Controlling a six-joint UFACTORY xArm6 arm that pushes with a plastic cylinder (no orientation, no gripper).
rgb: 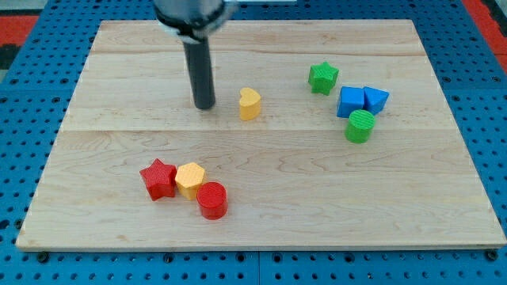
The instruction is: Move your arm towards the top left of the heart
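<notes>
Camera view: my tip [204, 105] just left of yellow heart [249, 104], apart; no claw, state untellable.

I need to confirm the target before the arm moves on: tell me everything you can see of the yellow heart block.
The yellow heart is a small, matte, plastic-looking block, standing flat on the wooden board a little above its middle. Its lobed top face is paler than its sides. Nothing touches it: my tip stands just to the view's left, with a narrow gap between, and the other blocks lie well away.

Blue pegboard [475, 47] under wooden board [317, 174]
</notes>
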